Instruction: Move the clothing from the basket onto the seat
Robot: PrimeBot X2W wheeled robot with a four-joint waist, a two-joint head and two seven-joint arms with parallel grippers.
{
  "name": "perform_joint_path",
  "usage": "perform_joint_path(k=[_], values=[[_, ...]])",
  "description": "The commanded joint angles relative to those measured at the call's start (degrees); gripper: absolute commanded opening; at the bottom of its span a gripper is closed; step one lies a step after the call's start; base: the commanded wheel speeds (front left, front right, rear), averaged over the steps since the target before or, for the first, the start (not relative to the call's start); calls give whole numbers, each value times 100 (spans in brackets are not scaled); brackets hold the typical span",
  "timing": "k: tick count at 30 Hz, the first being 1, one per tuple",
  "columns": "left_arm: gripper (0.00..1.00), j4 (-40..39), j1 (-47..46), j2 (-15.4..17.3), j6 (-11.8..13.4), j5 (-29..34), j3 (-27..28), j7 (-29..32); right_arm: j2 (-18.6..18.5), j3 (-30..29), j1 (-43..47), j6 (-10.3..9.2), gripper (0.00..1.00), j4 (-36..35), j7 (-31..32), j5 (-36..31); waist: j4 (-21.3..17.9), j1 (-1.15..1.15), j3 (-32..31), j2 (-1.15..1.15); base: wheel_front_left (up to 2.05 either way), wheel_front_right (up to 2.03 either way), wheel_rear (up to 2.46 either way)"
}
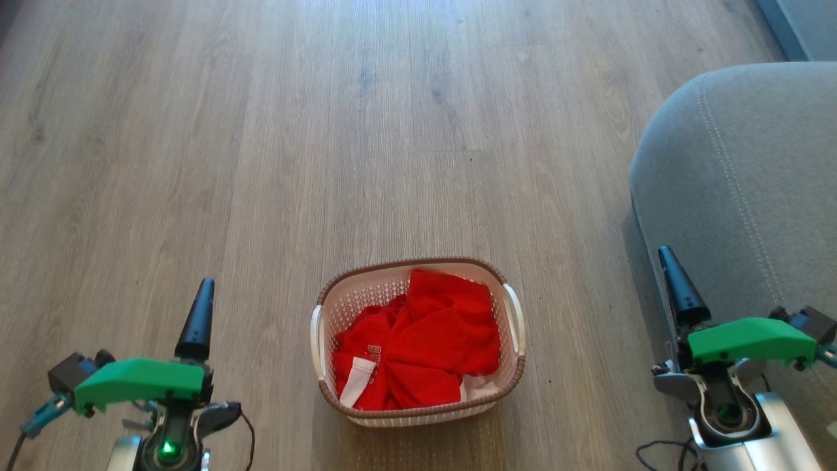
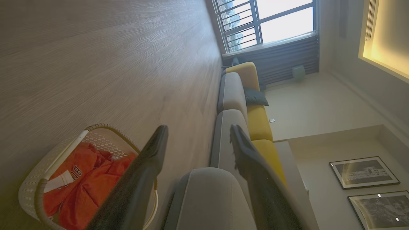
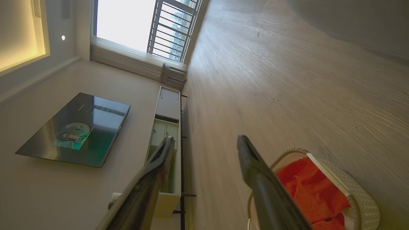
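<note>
Down on the floor (image 1: 261, 163), red clothing (image 1: 425, 340) lies heaped in the basket (image 1: 418, 413); left gripper (image 2: 198, 127) and right gripper (image 3: 206, 138) gape wide, empty.

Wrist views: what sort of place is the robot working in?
Most likely a home living room: a long grey and yellow sofa, a wall-mounted television beside a low cabinet, and framed pictures on the wall.

the large grey fabric seat (image 1: 739, 170) runs off my head view's right edge; red fabric clothing (image 1: 431, 340) hides the floor of the cream plastic basket (image 1: 356, 302).
</note>
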Motion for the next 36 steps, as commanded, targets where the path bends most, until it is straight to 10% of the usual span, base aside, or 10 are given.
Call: perform_joint_path(k=[1,36], values=[[100,-140,-383,128,-4,215,45,-85,-114,87,-392,2,100,-136,-79,-204,0,-1,6,0,0,0,0],[100,137,-982,270,-7,3149,-34,-655,-307,588,-1174,2,100,353,-656,-2698,-23,-1,65,0,0,0,0]])
